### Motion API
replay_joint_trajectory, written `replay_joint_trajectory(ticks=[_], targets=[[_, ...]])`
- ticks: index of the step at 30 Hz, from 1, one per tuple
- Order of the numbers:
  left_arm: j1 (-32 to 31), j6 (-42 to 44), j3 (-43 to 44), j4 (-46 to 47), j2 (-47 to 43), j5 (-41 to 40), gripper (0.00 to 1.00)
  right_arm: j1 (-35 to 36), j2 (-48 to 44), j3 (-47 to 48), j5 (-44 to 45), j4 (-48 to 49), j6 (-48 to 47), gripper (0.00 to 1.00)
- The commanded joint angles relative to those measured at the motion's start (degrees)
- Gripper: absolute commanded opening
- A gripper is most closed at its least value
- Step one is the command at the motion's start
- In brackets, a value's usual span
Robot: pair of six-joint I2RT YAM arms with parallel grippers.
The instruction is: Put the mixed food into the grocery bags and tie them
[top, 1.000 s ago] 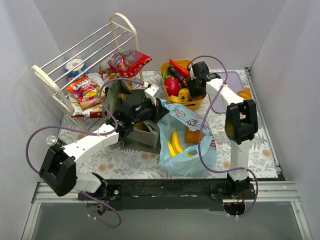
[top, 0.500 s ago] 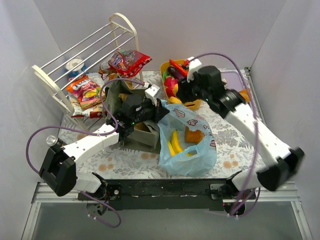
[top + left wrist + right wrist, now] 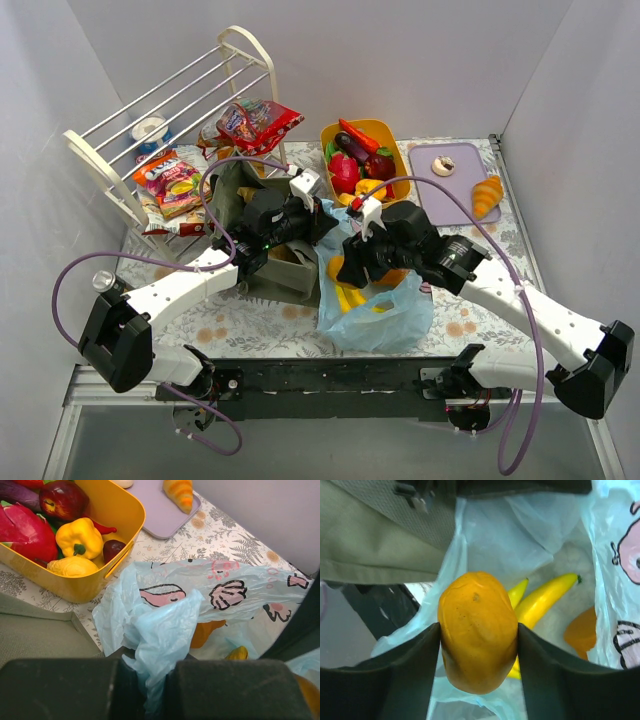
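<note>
Both clamped: right claw (image 3: 479,652) on orange fruit (image 3: 477,620), left claw (image 3: 150,682) on bag (image 3: 240,592).

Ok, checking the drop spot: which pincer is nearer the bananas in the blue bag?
Right. The right pincer holds an orange fruit just above the bananas; the left pincer grips the rim of the blue bag, farther off.

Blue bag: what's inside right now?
Inside the blue plastic bag: yellow bananas and an orange piece. The right gripper holds an orange fruit above them, covering whatever lies underneath.
</note>
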Motion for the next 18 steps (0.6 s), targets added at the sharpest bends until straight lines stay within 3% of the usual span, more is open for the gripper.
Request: replay_joint_trajectory(ticks=[1, 3, 8, 13, 18], targets=[[-0.37, 1.12, 0.58, -1.09, -1.19, -1.36, 0.0, 0.49, 0.5, 3.84, 3.28, -4.58, -0.06, 0.88], [-0.37, 1.21, 0.58, -1.09, -1.19, -1.27, 0.0, 0.4, 0.68, 7.69, 6.17, -5.54, -0.58, 0.99], [-0.37, 1.12, 0.58, -1.09, -0.92, -1.01, 0.0, -5.38, 3.4, 17.46, 5.84, -6.7, -2.25, 0.98], [-0.37, 1.12, 0.58, -1.09, -0.92, -1.01, 0.0, -22.43, 6.65, 18.45, -0.66, 0.57, -1.73, 0.83], [-0.37, 1.12, 0.58, -1.0, -0.75, -0.92, 0.0, -30.08, 18.83, 21.86, -1.12, 6.4, -3.66, 0.78]])
